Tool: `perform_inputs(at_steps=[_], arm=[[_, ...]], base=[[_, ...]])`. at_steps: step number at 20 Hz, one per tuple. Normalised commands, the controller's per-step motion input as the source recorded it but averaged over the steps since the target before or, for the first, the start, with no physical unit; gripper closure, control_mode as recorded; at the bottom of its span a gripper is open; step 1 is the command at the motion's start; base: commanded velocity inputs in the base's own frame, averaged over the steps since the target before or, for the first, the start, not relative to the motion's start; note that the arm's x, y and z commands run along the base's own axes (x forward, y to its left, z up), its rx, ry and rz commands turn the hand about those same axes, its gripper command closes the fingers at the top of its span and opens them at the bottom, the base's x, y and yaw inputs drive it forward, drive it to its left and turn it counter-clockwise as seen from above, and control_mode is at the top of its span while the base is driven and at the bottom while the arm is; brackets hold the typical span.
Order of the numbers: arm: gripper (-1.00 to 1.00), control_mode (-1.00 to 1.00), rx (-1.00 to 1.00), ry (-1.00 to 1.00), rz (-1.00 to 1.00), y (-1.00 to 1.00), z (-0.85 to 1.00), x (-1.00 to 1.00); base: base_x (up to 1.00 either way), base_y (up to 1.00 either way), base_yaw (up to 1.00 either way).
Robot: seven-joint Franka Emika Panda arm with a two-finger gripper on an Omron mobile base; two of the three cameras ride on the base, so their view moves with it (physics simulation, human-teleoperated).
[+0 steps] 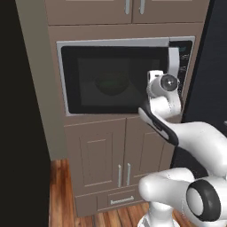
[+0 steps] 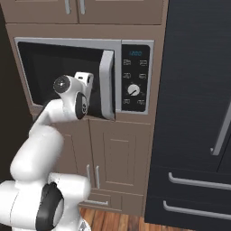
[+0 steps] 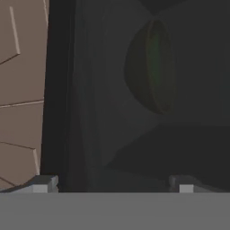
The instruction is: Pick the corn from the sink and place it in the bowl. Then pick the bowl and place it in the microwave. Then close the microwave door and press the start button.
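The microwave (image 1: 119,43) is built into tan cabinetry. Its door (image 1: 88,80) stands almost shut, and in the right base view the handle (image 2: 107,85) edge sticks out slightly. Through the dark glass the bowl (image 3: 150,67) (image 1: 113,84) shows dimly, with a faint green tint of the corn (image 3: 155,54) inside. My gripper (image 3: 114,186) faces the glass at close range, open and holding nothing. My hand (image 2: 83,83) is beside the handle. The control panel (image 2: 135,79) with knob and buttons lies right of the door. The sink is out of view.
A tall black fridge (image 2: 198,113) with long handles stands right of the microwave column. Cabinet doors (image 1: 106,155) and a drawer lie below it, more cabinets (image 1: 133,9) above. Wooden floor (image 1: 60,186) shows at the lower left beside a dark wall.
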Motion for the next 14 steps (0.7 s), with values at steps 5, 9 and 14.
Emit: perform_inputs(at_steps=[5, 9, 14], arm=[[-1.00, -1.00, -0.02, 0.03, -0.01, 0.00, -0.19, 0.98], [-1.00, -1.00, -0.03, 0.01, -0.02, 0.00, -0.27, 0.86], [-1.00, -1.00, -0.04, 0.00, -0.01, 0.00, -0.39, 0.78]], base=[[0.00, 0.00, 0.00], [0.00, 0.00, 0.00], [0.00, 0.00, 0.00]])
